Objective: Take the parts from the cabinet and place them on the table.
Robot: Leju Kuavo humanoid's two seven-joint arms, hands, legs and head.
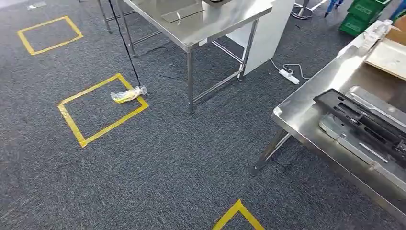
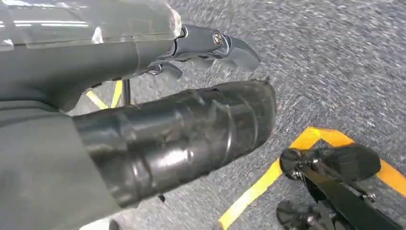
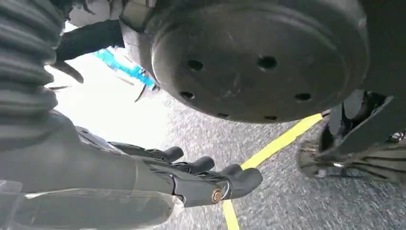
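Grey carpet [image 1: 158, 163] with yellow tape squares [image 1: 102, 109] spreads below, and a steel table [image 1: 306, 103] comes in at the right, already carrying dark and silver parts [image 1: 364, 122]. A cabinet is visible. Both arms hang toward the floor: the left hand [image 2: 143, 139] holds nothing, fingers loosely extended, and the right hand [image 3: 201, 177] is likewise empty, fingers slightly apart. My read: it's walking between stations, so steady steps clear of that table corner, hands kept relaxed.
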